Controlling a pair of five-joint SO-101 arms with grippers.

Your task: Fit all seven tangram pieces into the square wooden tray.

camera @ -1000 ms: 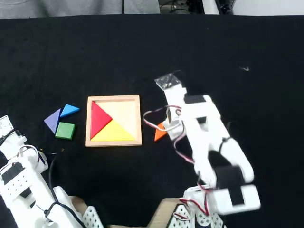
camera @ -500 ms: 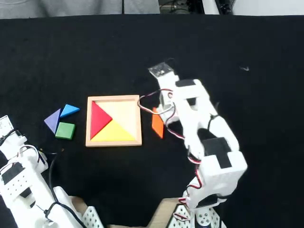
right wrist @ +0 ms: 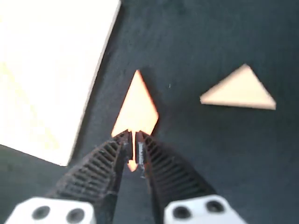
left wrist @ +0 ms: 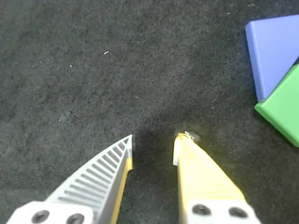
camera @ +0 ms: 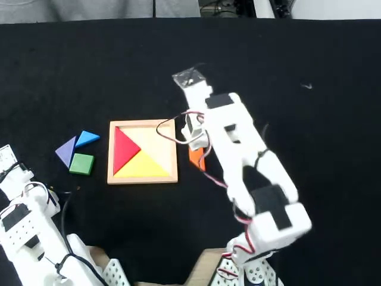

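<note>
The right gripper clenches its empty fingers above the orange piece, seemingly light, stiff, slick wood best pinched across its edges; the left gripper stands released.

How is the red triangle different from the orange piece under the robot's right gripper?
The red flat triangle lies inside the square wooden tray, against the yellow flat triangle; the orange flat piece is outside, beside the tray. No gripper holds the red flat triangle; the right gripper is shut and empty above the orange flat piece. Both are flat tangram pieces.
</note>
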